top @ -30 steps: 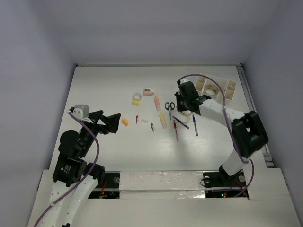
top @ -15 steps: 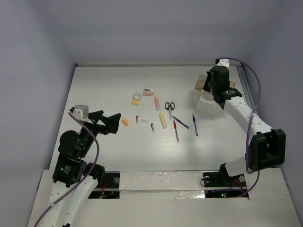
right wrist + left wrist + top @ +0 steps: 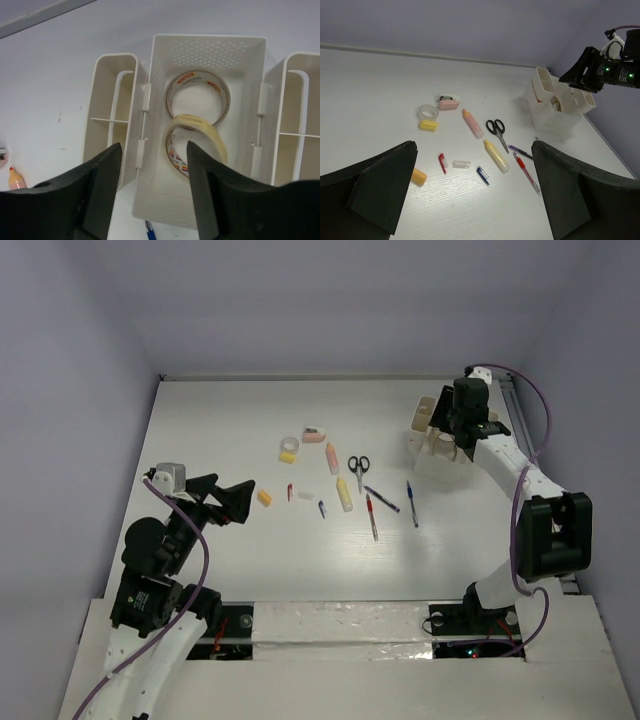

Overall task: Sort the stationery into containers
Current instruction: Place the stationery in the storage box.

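My right pincer (image 3: 153, 146) hangs over the middle compartment of the organizer (image 3: 210, 52), its fingers about half open and gripping nothing. Below the gap, a beige tape roll (image 3: 212, 137) stands tilted on its edge inside that compartment. Behind it a second roll (image 3: 197, 74) lies flat with its hole facing up. The organizer sits near the far right corner of the tabletop (image 3: 230, 410), with divided side sections flanking the middle bin. Toward the centre, well apart from the organizer, lie the scissors (image 3: 359, 472), blades pointing at the near edge. Beside them a blue pen (image 3: 412, 503) and a red pen (image 3: 371, 515) both run roughly near-to-far. My left pincer (image 3: 474, 150) hovers toward the left edge, wide open and empty, with an orange block (image 3: 264, 498) just beyond it.
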Controlling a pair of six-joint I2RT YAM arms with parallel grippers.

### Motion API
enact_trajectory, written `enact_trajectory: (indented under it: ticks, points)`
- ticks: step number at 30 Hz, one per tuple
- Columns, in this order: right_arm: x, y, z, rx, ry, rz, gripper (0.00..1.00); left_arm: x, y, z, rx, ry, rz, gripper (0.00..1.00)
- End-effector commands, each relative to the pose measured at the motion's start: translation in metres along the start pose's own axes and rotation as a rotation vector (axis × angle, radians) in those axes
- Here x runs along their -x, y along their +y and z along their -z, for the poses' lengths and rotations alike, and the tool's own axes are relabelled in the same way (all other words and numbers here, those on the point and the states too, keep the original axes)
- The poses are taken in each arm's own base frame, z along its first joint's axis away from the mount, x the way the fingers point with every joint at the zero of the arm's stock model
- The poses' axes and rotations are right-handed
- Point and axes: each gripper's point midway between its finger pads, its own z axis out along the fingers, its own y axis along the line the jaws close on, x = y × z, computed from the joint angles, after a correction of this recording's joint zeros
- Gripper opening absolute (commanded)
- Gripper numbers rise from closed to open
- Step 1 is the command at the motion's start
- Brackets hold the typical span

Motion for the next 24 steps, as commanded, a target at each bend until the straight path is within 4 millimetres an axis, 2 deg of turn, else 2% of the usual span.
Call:
enact_trajectory:
  ticks: [1,5,8,9,12,13,15,16,18,20,21,24]
  points:
    - [0.046,0.009,0.019,0.046,-0.125,-0.044,0.62,0.01,-0.005,-0.002,-0.029,-0.046,-0.015,0.99]
    - [0.052,0.023,0.034,0.135,-0.13,-0.058,0.65,0.009,-0.005,-0.002,-0.03,-0.046,-0.015,0.99]
    - [0.047,0.06,0.046,0.297,-0.117,-0.056,0.61,0.008,-0.005,-0.003,-0.032,-0.04,-0.015,0.99]
    - [0.036,0.086,0.054,0.367,-0.094,-0.029,0.61,0.008,-0.004,-0.004,-0.028,-0.037,-0.016,0.99]
    - [0.018,0.132,0.059,0.45,-0.05,0.032,0.57,0.005,-0.004,-0.006,-0.026,-0.026,-0.015,0.99]
    - [0.006,0.159,0.067,0.5,-0.03,0.066,0.57,0.003,-0.003,-0.008,-0.024,-0.017,-0.014,0.99]
    - [-0.008,0.189,0.061,0.537,0.001,0.088,0.54,0.002,-0.003,-0.008,-0.023,-0.011,-0.012,0.99]
    - [-0.019,0.21,0.067,0.58,0.02,0.104,0.53,0.002,0.0,-0.009,-0.015,-0.009,-0.012,0.99]
    - [-0.033,0.24,0.061,0.613,0.051,0.125,0.47,0.001,0.0,-0.01,-0.011,-0.006,-0.012,0.99]
    - [-0.051,0.271,0.067,0.657,0.08,0.153,0.42,-0.001,0.001,-0.012,-0.009,0.003,-0.011,0.99]
    - [-0.059,0.286,0.061,0.662,0.099,0.16,0.38,-0.001,0.003,-0.013,0.0,0.006,-0.012,0.99]
    - [-0.087,0.315,0.057,0.643,0.144,0.176,0.34,-0.003,0.003,-0.014,-0.004,0.013,-0.011,0.99]
